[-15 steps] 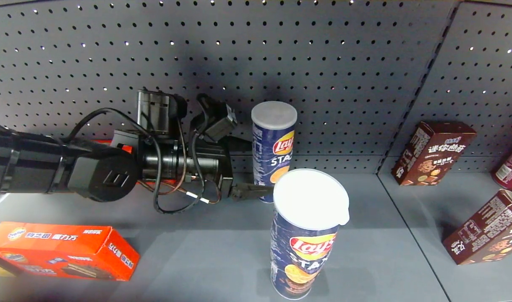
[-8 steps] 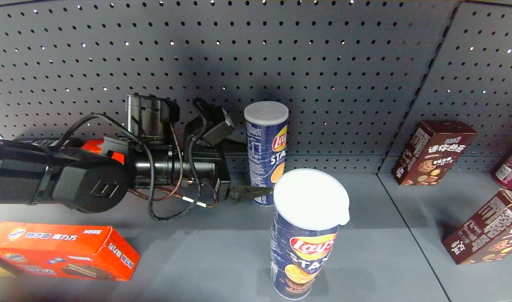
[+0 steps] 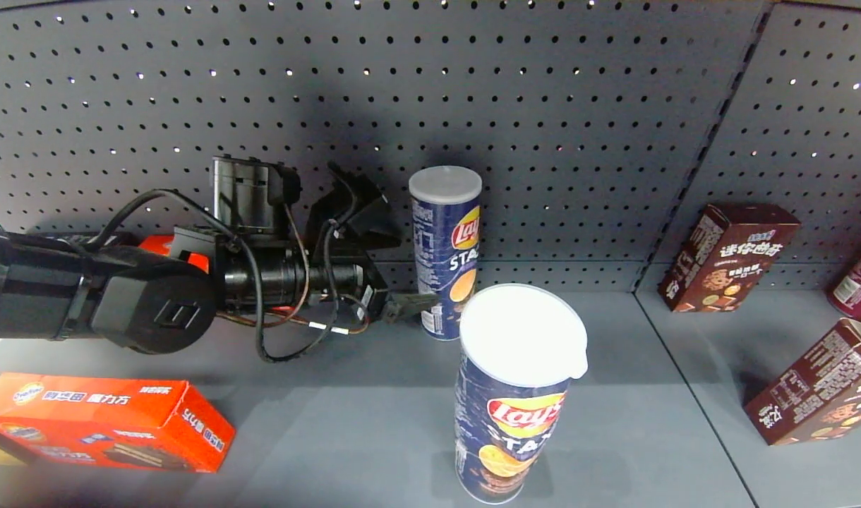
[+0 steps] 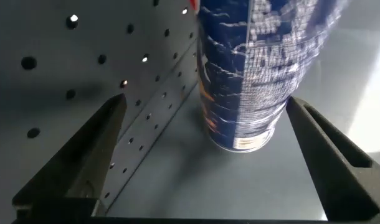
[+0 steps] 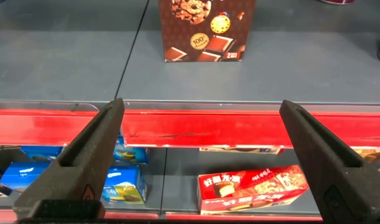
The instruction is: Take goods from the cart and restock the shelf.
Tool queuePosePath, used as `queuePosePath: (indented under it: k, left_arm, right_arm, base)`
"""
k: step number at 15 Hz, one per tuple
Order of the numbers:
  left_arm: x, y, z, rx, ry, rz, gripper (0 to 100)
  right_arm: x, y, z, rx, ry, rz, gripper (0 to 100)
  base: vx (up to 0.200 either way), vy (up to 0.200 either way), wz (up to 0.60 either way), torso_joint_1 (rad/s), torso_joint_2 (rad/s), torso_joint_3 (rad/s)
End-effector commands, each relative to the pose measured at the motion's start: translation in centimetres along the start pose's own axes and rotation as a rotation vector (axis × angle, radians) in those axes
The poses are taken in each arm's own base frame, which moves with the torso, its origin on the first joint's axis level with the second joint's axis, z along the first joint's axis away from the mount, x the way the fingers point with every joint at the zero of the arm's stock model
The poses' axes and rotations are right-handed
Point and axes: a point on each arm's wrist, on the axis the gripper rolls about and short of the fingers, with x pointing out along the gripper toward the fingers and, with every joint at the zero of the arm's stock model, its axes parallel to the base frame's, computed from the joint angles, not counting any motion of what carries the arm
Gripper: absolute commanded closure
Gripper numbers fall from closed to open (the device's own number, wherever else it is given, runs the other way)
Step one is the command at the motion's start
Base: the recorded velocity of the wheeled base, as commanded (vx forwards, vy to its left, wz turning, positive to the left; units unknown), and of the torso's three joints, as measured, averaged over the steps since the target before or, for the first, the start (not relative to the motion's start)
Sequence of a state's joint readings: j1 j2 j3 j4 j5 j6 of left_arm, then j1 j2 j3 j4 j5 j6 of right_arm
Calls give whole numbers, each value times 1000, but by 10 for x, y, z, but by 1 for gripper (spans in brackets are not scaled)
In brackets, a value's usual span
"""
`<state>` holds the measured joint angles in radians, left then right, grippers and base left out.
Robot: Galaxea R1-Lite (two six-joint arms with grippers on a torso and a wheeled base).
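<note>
- Canister [image 3: 444, 254], tall dark-blue cardboard chip cylinder, pale plastic lid: upright at rear of grey metal shelf [image 3: 346, 423].
- Left gripper [image 4: 207, 104]: released, fingers straddling its base.
- Risk: finger clipping it on withdrawal, toppling it.
</note>
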<state>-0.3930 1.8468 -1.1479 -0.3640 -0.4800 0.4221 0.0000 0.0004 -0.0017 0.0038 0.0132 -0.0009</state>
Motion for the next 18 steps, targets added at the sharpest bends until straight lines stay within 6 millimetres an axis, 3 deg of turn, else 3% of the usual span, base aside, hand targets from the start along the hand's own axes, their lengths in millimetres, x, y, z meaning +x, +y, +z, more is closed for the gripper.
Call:
queuePosePath:
  k: [1, 11, 18]
  left_arm:
    - [1, 1, -1, -2, 6, 8, 0]
    - [-19, 12, 2, 24, -4, 144, 0]
    - [-19, 14, 4, 29, -10, 183, 0]
  right_arm:
    - [0, 0, 0, -1, -1, 1, 0]
    - [0, 0, 0, -1, -1, 1, 0]
    - [0, 0, 0, -1, -1, 1, 0]
  base:
    - [0, 0, 0, 0, 0, 0]
    - [0, 0, 0, 0, 0, 0]
    - [0, 0, 0, 0, 0, 0]
